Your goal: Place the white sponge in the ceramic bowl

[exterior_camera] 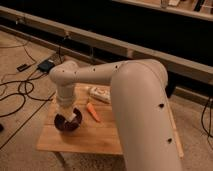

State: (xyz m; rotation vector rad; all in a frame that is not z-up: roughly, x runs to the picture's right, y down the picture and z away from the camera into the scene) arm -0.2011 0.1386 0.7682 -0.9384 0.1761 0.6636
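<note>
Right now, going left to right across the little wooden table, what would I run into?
Ceramic bowl, with the gripper down at it and something pale, apparently the white sponge, at its rim → orange carrot-like thing → white printed box further back → the robot's big arm.

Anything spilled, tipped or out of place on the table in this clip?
Nothing stands out. The ceramic bowl sits upright near the wooden table's left front, with the gripper directly over it. An orange carrot-like item and a white printed box lie flat beside it. No spill or damage shows.
</note>
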